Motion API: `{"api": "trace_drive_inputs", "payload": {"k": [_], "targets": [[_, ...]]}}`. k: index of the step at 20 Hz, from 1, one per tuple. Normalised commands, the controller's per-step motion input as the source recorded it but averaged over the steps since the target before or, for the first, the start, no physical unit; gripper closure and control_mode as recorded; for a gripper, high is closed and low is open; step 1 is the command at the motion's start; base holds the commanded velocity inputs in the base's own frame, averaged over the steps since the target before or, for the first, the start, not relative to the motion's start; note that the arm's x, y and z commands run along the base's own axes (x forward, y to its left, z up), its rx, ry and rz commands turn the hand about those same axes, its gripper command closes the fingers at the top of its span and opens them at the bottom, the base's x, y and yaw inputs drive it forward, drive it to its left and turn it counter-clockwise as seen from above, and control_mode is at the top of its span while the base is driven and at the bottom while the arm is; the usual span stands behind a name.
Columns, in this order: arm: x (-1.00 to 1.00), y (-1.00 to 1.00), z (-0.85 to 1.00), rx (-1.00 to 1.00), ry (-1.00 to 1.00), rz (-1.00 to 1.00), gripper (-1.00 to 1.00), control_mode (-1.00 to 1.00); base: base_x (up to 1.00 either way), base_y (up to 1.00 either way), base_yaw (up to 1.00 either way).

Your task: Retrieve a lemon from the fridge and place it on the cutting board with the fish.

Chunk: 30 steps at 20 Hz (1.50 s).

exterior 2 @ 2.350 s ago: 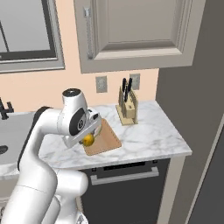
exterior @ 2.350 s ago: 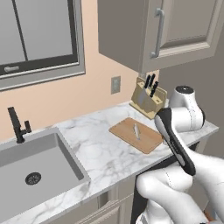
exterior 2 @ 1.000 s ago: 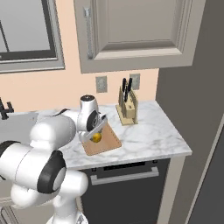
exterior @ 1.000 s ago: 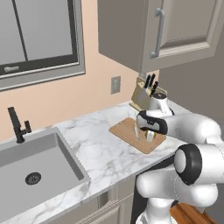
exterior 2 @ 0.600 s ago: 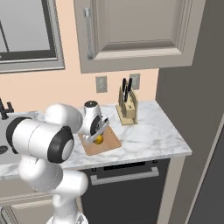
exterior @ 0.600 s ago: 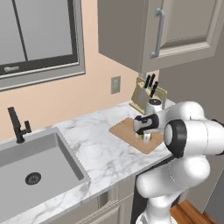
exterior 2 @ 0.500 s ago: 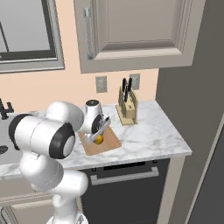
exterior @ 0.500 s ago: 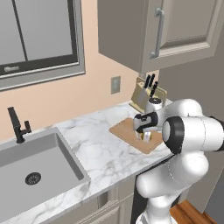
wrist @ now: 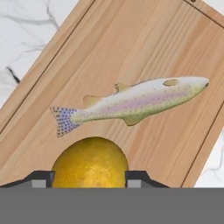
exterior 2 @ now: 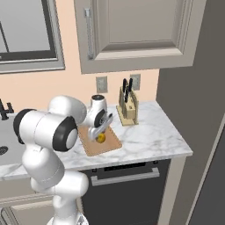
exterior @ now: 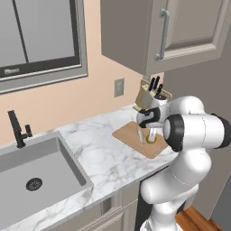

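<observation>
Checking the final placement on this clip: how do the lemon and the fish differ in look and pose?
The lemon is round and plain yellow; the fish is long, slender and pale silvery with a speckled tail. The lemon sits between the end effector's fingertips; the fish lies flat and untouched beyond it. The lemon looks shorter than the fish but thicker. Both are over the cutting board.

Knife block by wall; sink w/ black faucet.
</observation>
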Motion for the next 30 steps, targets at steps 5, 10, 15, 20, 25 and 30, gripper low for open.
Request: {"api": "trace_drive_inputs", "payload": {"k": [5, 10, 15, 20, 25, 30], "targets": [[-0.05, 0.05, -0.07, 0.0, 0.0, 0.0, -1.0, -1.0, 0.0, 0.0, 0.0], [-0.07, 0.15, 0.07, -0.03, 0.04, -0.04, -1.0, -1.0, 0.0, 0.0, 0.0], [-0.16, 0.1, 0.17, -0.08, 0.04, -0.05, -1.0, -1.0, 0.0, 0.0, 0.0], [-0.56, 0.1, 0.07, -0.02, 0.0, -0.11, -1.0, -1.0, 0.0, 0.0, 0.0], [-0.8, 0.0, 0.51, 0.01, -0.06, -0.09, -1.0, -1.0, 0.0, 0.0, 0.0], [-0.8, -0.03, 0.9, 0.07, -0.09, -0.08, -1.0, -1.0, 0.0, 0.0, 0.0]]}}
